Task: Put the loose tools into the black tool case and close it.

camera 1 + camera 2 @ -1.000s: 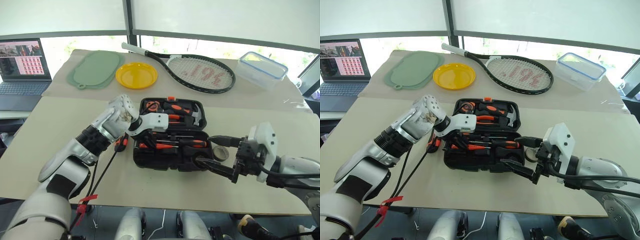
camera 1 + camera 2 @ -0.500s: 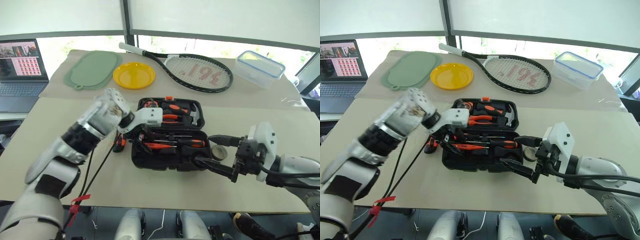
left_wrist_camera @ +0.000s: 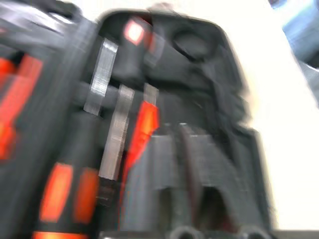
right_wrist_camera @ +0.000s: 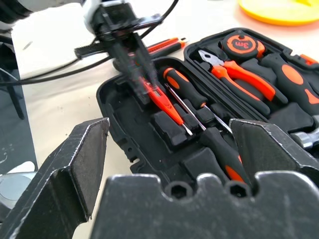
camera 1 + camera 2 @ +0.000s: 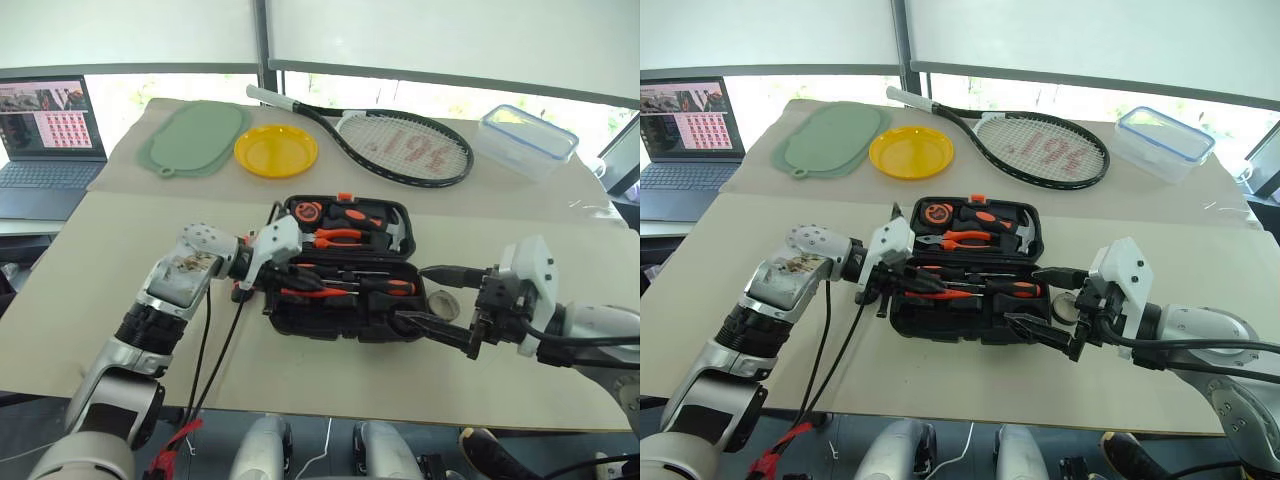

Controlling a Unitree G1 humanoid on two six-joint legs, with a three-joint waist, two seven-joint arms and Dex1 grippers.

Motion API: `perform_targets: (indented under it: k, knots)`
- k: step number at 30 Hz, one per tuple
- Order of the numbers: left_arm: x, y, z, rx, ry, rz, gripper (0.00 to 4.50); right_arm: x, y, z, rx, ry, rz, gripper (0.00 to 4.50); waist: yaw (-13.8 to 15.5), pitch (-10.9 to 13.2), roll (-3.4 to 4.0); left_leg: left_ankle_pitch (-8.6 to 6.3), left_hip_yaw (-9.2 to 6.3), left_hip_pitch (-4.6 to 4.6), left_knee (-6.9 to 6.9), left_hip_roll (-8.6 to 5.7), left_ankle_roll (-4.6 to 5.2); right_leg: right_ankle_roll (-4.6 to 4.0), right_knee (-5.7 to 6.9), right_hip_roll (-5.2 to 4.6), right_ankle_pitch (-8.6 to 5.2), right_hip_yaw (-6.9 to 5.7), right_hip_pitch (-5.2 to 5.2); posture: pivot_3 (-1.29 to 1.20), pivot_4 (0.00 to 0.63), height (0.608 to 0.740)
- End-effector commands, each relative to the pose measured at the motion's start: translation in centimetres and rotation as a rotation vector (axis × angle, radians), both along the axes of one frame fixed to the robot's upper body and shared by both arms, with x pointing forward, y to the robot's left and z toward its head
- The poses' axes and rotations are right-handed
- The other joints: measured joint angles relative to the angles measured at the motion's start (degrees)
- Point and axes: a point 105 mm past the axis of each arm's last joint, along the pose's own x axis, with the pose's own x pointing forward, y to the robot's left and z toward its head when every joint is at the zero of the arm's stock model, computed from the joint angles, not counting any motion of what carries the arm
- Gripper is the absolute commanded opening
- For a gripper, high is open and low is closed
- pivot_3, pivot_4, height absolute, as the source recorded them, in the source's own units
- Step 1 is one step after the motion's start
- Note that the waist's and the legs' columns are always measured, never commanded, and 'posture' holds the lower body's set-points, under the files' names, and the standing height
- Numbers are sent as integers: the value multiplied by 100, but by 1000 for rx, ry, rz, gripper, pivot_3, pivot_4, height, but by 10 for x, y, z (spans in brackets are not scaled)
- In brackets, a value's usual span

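The left tool [image 5: 883, 290], pinched shut, sits at the left end of the open black moulded-plastic tool case [image 5: 970, 325] near the counter's front edge. The right wrist view reveals a black-and-orange screwdriver [image 4: 167, 44] outside the case. The right tool [image 5: 1045, 308] gapes wide.

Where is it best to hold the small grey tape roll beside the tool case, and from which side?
Probably across its outer rim, coming from above: the tape roll lies flat on the table, close beside the black tool case, so a sideways approach looks cramped. The open right claw is nearest.
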Motion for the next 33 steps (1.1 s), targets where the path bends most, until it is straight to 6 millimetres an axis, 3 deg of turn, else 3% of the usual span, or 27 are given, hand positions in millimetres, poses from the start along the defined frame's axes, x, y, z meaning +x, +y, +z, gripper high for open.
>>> perform_targets:
  k: [1,6,26,33]
  knots:
    - [2,-1,-6,-51,-22,16,35,-3,2,8,7,-26,16,4500,-7,-2,3,0,0,1,0,0,0,0,-1,0,0,0,1,0,150,738]
    - [3,2,-25,-19,33,23,35,-3,3,7,11,-18,16,4500,-9,-1,3,0,1,1,0,0,0,-1,0,1,0,-1,1,0,150,738]
    - [4,2,-64,92,6,2,35,-1,3,5,17,-10,7,4500,-19,-6,6,-1,1,13,0,1,1,1,-1,-1,2,2,12,0,150,738]
    - [5,10,-54,70,-8,45,35,2,5,6,16,-11,31,4500,-26,-13,7,-1,1,18,0,3,2,1,0,-2,2,2,17,0,150,738]
